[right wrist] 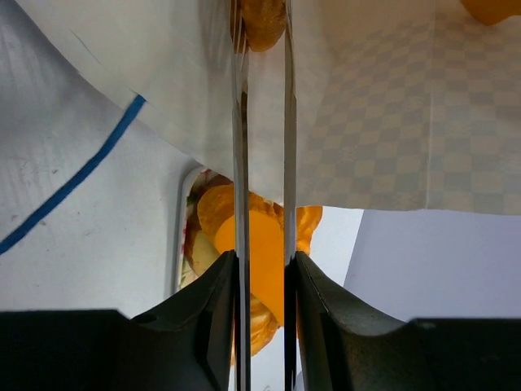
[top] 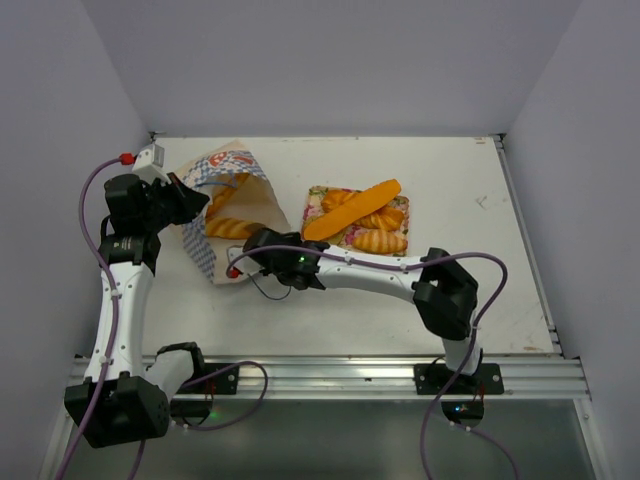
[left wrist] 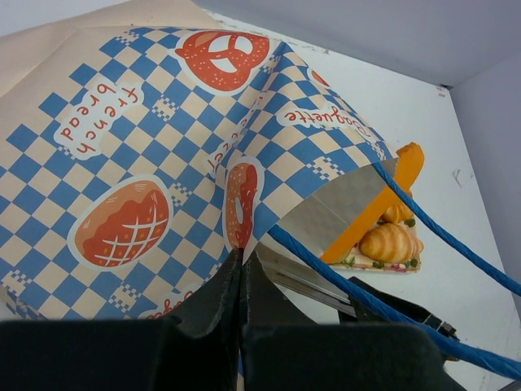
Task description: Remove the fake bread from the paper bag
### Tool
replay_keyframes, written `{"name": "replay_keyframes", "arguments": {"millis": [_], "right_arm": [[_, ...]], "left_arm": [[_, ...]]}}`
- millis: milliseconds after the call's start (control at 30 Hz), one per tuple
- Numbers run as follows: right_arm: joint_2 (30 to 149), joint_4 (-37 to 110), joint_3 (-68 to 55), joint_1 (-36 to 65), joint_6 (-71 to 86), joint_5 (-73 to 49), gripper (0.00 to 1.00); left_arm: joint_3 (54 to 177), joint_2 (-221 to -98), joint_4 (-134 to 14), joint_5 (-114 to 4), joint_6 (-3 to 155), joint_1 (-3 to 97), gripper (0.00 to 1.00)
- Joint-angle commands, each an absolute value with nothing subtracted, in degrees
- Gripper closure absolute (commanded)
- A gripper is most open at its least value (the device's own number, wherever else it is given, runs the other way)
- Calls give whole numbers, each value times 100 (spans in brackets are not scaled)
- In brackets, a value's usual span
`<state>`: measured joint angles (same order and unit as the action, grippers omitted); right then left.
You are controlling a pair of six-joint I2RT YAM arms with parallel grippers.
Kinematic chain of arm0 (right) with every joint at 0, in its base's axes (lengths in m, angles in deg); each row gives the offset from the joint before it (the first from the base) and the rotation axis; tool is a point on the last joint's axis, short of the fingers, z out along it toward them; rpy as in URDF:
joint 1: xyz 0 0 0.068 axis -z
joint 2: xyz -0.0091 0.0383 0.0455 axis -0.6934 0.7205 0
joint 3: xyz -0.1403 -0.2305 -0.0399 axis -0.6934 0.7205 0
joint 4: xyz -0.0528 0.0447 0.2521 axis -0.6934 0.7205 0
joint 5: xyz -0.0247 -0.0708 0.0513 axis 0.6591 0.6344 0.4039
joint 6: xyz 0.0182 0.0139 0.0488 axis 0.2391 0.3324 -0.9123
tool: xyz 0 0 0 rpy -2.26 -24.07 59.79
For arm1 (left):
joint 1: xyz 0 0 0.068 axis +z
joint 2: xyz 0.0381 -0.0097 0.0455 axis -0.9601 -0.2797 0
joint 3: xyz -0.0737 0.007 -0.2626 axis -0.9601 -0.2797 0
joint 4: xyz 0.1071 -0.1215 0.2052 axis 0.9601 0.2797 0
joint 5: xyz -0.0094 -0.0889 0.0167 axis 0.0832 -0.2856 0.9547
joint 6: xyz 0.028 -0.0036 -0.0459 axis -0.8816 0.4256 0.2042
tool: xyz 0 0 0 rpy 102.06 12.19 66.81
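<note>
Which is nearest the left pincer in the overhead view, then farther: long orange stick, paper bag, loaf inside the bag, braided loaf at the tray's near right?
1. paper bag, held by the left pincer itself.
2. loaf inside the bag, just to the right.
3. long orange stick, lying across the tray.
4. braided loaf, at the tray's near right corner.

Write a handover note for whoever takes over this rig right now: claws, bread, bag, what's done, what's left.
Left claw: shut on the bag wall, lifting its mouth open.
Right claw: reaching into the bag, jaws narrow around a loaf; firm grip unclear.
Done: a stick and loaves lie on the tray.
Left: at least two pieces show inside the bag; take them out.
</note>
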<state>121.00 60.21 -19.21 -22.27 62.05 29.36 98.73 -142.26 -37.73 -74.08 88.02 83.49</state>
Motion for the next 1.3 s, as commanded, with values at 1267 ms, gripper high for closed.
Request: {"name": "replay_keyframes", "arguments": {"millis": [1267], "right_arm": [[11794, 6366, -1962, -2184, 5978, 2697, 78]], "left_arm": [[9890, -14337, -4034, -7505, 8789, 8395, 100]]}}
